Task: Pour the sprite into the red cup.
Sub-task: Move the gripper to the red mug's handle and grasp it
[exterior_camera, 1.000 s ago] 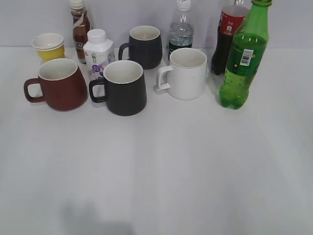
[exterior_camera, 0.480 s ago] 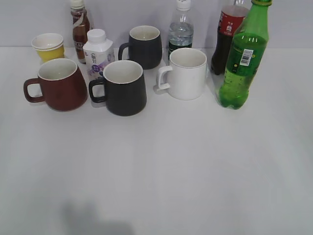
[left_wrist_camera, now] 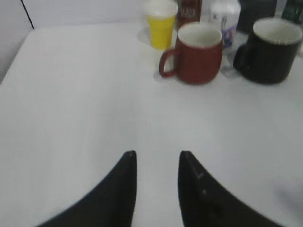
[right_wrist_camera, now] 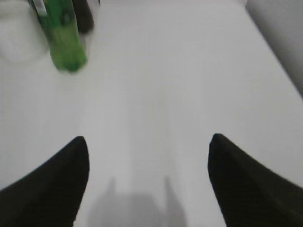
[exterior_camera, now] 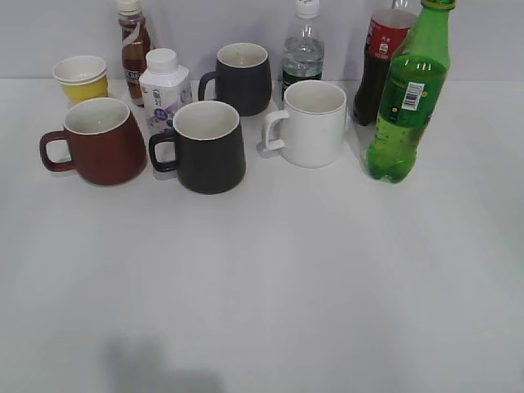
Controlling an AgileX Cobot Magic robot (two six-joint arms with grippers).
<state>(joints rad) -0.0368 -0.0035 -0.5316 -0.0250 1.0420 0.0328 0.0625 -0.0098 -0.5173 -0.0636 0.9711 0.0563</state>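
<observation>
I read the right jaws (right_wrist_camera: 147, 144) as spread wide and empty, both tips hanging above bare desk (right_wrist_camera: 180, 71). The sprite (right_wrist_camera: 64, 40) stands upright ahead of them and off to their left, well apart; no contact. I judge the wide spread suits the bottle's body, which has to pass between the tips before they close.

The left jaws (left_wrist_camera: 157, 158) are set narrow, with only a slim gap between the tips, and hold nothing. The red cup (left_wrist_camera: 198, 53) stands ahead and slightly to their right, well clear, mouth up and white inside showing. Its loop handle points toward the left side of the wrist view, which leaves the handle as a possible steadying grip for this side.

In the exterior view neither arm shows. The sprite (exterior_camera: 408, 98) stands at the right end of the row, cap on, just in front of the dark cola bottle (exterior_camera: 378, 61) and near the white mug (exterior_camera: 311, 123). The red cup (exterior_camera: 98, 141) stands at the far left end, just beside the near black mug (exterior_camera: 206, 146), with the yellow paper cup (exterior_camera: 81, 78) and the small white bottle (exterior_camera: 164, 88) behind it.

My judgement: the task is at its start, nothing grasped. The bottle and cup are well apart, so the bottle must be carried across the row. The crowding around the cup calls for a careful pour, and the cap appears closed.
</observation>
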